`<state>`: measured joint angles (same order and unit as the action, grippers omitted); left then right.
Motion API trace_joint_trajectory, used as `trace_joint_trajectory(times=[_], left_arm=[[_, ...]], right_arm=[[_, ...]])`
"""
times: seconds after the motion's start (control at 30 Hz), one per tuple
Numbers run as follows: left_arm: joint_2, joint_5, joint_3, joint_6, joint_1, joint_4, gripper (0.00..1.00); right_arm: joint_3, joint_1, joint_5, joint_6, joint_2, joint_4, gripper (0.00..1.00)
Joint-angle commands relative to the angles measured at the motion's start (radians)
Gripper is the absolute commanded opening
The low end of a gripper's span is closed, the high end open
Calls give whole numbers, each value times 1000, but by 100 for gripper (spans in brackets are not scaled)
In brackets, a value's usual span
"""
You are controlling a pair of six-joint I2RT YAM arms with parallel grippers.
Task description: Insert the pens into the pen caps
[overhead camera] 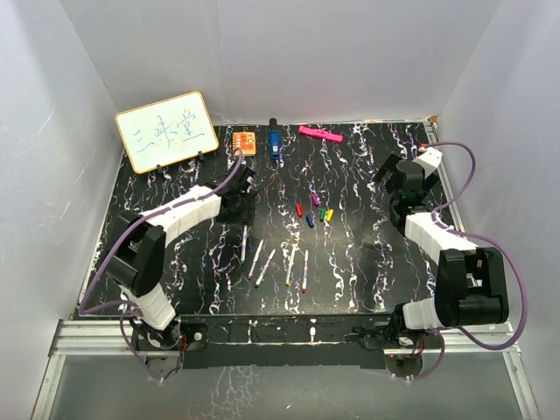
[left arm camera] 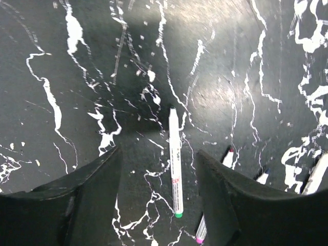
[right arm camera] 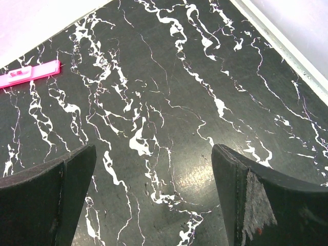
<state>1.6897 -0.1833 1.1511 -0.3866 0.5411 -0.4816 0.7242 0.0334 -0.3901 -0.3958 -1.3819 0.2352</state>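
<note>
Several white pens lie in a loose row at the table's middle front, the leftmost [overhead camera: 244, 243] with a green end. The small caps sit just behind them: red [overhead camera: 298, 210], blue [overhead camera: 310, 221], green [overhead camera: 321, 214], yellow [overhead camera: 330, 213], purple [overhead camera: 314, 199]. My left gripper [overhead camera: 238, 208] is open and empty, low over the far end of the green-ended pen [left arm camera: 176, 164], which lies between its fingers [left arm camera: 159, 151]. A pink-ended pen [left arm camera: 200, 233] lies beside the right finger. My right gripper [overhead camera: 394, 188] is open and empty over bare table [right arm camera: 154, 148] at the right.
A small whiteboard [overhead camera: 166, 131] stands at the back left. An orange block [overhead camera: 244, 142], a blue-and-black object [overhead camera: 274, 143] and a flat pink bar [overhead camera: 319, 134] lie along the back edge; the bar also shows in the right wrist view [right arm camera: 28, 74]. White walls enclose the table.
</note>
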Motion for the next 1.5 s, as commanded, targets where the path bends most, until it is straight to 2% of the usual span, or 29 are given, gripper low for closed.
trace_joint_trajectory(times=[0.0, 0.1, 0.3, 0.7, 0.93, 1.0, 1.03, 1.07, 1.1, 1.13, 1.47], left_arm=[[19, -7, 68, 9, 42, -170, 52], [40, -10, 70, 0, 52, -206, 57], [37, 34, 71, -30, 63, -251, 57], [73, 86, 53, -55, 73, -243, 57], [101, 71, 53, -55, 76, -238, 58], [106, 72, 53, -55, 76, -234, 58], [107, 72, 53, -55, 76, -232, 58], [106, 72, 53, -55, 76, -227, 58], [104, 73, 52, -55, 76, -224, 58], [102, 74, 51, -56, 76, -221, 58], [111, 74, 43, -55, 75, -214, 57]], right_arm=[[52, -1, -5, -17, -4, 21, 93], [52, -1, 0, -21, -17, 20, 93], [61, -1, -14, -23, -35, 5, 93], [45, -2, -21, -31, -38, 4, 82], [37, -3, -14, -42, -35, 8, 60], [30, -6, 22, -41, -30, 22, 52], [24, -11, 52, -44, -26, 34, 51], [18, -20, 108, -47, -23, 47, 55], [12, -26, 158, -48, -18, 61, 82], [7, -27, 204, -52, -16, 78, 96], [1, -116, 363, -132, -19, 128, 98]])
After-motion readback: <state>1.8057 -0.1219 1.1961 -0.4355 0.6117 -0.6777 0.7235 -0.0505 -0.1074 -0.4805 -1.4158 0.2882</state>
